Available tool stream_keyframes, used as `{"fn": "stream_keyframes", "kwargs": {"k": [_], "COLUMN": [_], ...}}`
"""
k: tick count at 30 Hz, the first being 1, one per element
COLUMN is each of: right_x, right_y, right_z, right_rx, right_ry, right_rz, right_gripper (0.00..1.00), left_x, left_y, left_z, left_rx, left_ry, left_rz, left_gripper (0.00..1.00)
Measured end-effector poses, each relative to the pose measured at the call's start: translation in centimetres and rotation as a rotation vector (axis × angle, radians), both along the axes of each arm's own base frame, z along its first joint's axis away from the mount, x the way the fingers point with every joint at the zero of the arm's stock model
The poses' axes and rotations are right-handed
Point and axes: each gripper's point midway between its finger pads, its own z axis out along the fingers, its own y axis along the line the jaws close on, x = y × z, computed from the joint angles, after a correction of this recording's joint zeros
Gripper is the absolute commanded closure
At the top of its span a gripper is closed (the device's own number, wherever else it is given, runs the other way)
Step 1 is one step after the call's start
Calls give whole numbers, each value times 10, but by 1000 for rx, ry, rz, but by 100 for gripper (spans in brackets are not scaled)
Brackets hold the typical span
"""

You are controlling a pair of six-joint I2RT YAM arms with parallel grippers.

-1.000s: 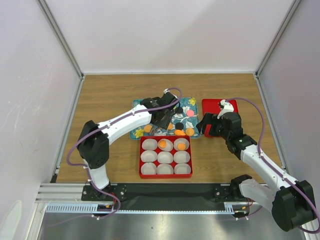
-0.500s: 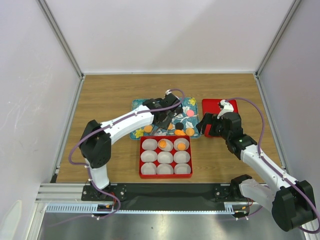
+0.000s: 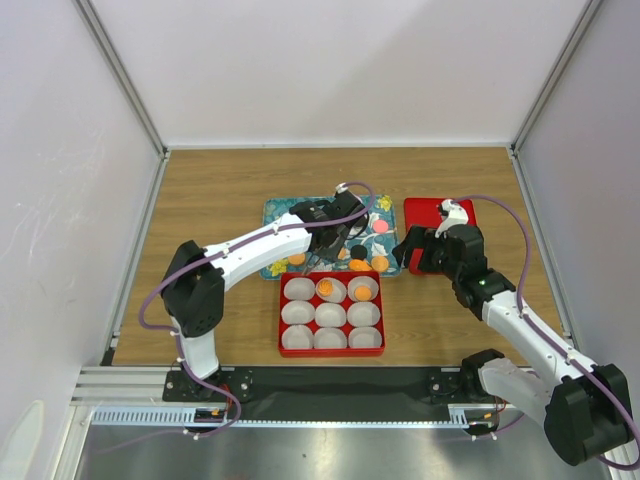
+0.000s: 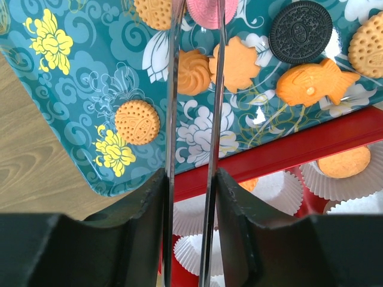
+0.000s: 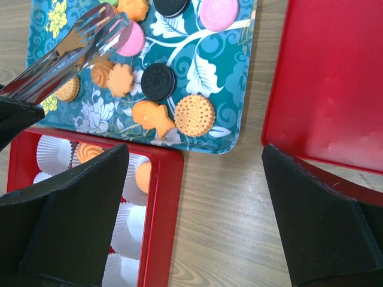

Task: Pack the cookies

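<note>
Cookies lie on the teal flowered tray [image 4: 72,78]: orange ones [image 4: 137,122], a black one [image 4: 300,31], a fish-shaped one [image 4: 314,81] and a pink one [image 4: 203,12]. My left gripper [image 4: 191,179] is shut on metal tongs [image 4: 173,89]. The tongs' forked tips sit at the pink cookie [image 5: 133,40]; I cannot tell whether they pinch it. The red box [image 3: 330,273] holds nine white paper cups. Two back cups hold orange cookies [image 3: 325,288]. My right gripper [image 5: 194,152] is open and empty, over the wood between box and red lid.
A red lid [image 3: 440,215] lies right of the tray, under my right wrist. The box sits just in front of the tray. White walls and metal posts ring the wooden table [image 3: 200,200].
My left arm has barely moved. The right arm has not moved.
</note>
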Motion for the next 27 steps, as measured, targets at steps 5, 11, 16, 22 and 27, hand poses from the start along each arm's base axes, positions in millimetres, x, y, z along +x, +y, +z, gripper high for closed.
{"fn": "stream_keyframes", "kwargs": {"k": [5,11,16,22,27], "right_x": [0,0,0,0,0], "right_y": [0,0,0,0,0], "right_z": [0,0,0,0,0], "right_rx": [1,1,1,1,1], "right_ry": [0,0,1,1,1], "right_rz": [1,2,2,2,1], "right_gripper": [1,0,0,0,0], "left_x": [0,0,-2,-5,-7], "left_y": [0,-1,-2,-6,-7], "left_z": [0,0,0,4,11], "left_rx": [0,-3,-9,-37,-58], "left_ry": [0,2,9,20,20], "left_rz": [0,-2,-6,-18,-23], "left_gripper": [65,68,70,72,72]}}
